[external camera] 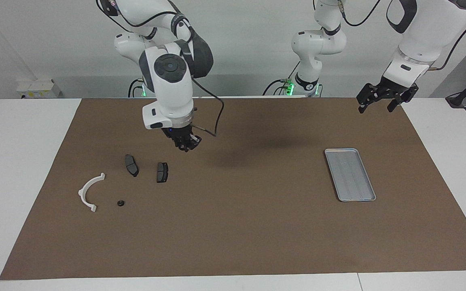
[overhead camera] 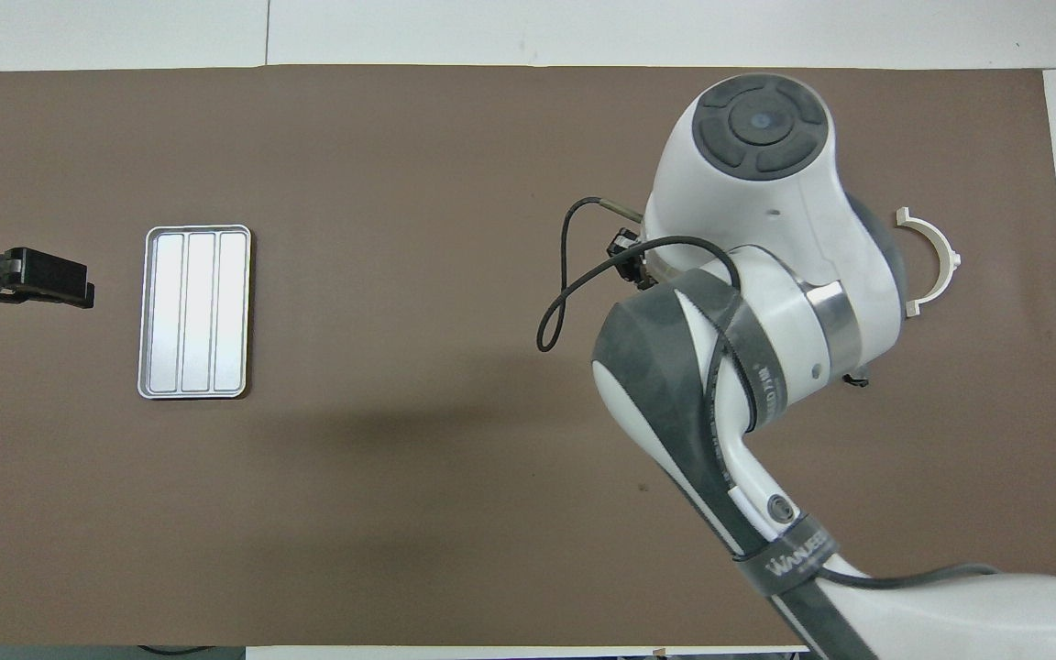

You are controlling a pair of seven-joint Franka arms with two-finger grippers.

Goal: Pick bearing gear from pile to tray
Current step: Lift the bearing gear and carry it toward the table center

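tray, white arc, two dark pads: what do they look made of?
Tray: likely metal, light grey with a bright sheen from overhead, pressed lengthwise ribs, low rim.
Arc: probably plastic, matte white, moulded half-ring with small end tabs.
Pads: dark grey, dull, flat; material unclear from here, possibly a composite or metal-backed piece.

Right arm (overhead camera: pixel 748 302) over mat, white half-ring (overhead camera: pixel 936 257) beside it, tray (overhead camera: pixel 194 231)
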